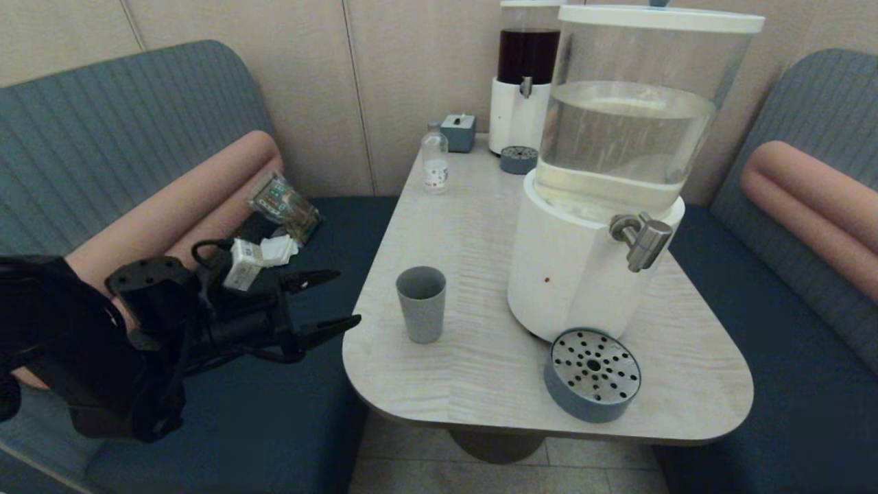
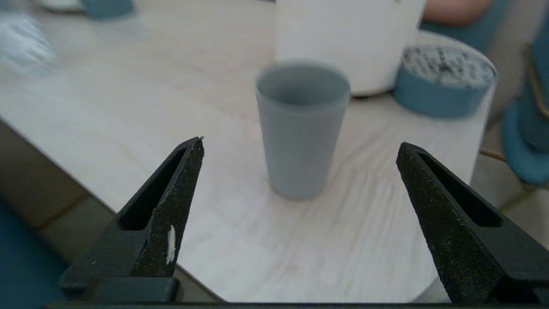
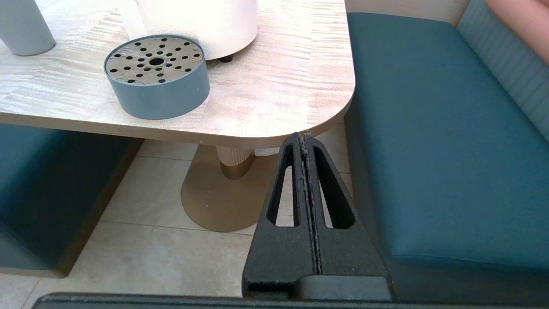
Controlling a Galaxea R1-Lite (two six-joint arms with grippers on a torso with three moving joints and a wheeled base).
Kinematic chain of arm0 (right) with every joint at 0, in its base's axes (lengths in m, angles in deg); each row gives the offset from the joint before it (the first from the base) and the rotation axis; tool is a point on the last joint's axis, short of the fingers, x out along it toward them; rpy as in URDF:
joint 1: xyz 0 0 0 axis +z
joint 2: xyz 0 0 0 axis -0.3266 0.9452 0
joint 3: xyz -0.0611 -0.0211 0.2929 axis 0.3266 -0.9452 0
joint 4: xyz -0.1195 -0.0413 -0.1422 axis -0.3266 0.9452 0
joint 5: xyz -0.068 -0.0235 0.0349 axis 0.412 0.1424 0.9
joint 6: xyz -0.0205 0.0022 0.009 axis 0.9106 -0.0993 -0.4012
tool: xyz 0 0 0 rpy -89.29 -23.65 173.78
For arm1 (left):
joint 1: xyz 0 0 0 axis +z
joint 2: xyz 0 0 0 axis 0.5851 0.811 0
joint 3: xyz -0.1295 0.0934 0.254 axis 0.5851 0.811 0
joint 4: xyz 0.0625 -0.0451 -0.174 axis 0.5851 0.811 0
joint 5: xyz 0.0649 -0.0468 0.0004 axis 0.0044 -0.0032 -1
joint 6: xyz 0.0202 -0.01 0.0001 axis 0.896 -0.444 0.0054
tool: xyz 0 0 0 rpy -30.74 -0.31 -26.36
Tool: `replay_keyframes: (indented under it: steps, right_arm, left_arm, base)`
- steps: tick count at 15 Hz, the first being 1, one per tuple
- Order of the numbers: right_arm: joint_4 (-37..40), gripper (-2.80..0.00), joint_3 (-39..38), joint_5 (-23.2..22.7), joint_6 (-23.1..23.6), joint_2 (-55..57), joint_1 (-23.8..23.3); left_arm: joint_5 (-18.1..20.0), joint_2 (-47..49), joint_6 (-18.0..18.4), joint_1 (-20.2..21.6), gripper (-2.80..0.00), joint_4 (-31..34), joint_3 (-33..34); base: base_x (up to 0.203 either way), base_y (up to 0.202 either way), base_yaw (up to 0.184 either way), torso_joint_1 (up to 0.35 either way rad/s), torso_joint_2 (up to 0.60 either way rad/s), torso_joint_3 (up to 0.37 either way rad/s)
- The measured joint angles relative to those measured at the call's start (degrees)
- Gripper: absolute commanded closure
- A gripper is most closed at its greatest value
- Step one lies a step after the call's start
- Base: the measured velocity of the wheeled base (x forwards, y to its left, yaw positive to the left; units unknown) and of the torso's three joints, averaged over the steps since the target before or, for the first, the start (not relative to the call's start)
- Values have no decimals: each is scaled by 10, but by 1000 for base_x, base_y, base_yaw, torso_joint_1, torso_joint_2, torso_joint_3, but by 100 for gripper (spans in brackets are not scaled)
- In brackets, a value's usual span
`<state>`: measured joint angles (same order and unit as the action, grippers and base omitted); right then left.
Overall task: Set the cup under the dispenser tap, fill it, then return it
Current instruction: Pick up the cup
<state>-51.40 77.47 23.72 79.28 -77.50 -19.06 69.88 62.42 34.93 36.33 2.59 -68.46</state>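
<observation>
The small grey-blue tapered plastic cup (image 1: pixel 420 303) stands upright on the pale wood-grain worktop (image 1: pixel 480 370) near its left edge, apart from the white-based clear-water dispenser (image 1: pixel 603 178). The brushed-steel dispenser tap (image 1: pixel 641 238) juts out above the round blue drip tray with a perforated metal top (image 1: pixel 592 374) at the front edge. The left hand (image 1: pixel 336 298) hovers just off the left edge, fingers spread wide, aimed at the cup. The right hand (image 3: pixel 305 141) hangs below the front right corner, fingers pressed together.

café booth, padded benches (image 1: pixel 123 137), drink dispensers (image 1: pixel 603 206)
</observation>
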Motion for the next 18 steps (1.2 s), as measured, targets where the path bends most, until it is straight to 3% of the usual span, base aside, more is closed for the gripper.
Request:
replay_keyframes:
  steps: [5,11,18]
  right_arm:
    - [0,0,0,0,0,0,0]
    - [0,0,0,0,0,0,0]
    - [0,0,0,0,0,0,0]
  left_arm:
    - [14,77,7,-9,-280,0,-54]
    - [15,132,-5,-56,-280,0,-128]
    - [-7,175,-8,-86,-280,0,-162]
  base:
    - [0,0,0,0,0,0]
    - [0,0,0,0,0,0]
    - [0,0,0,0,0,0]
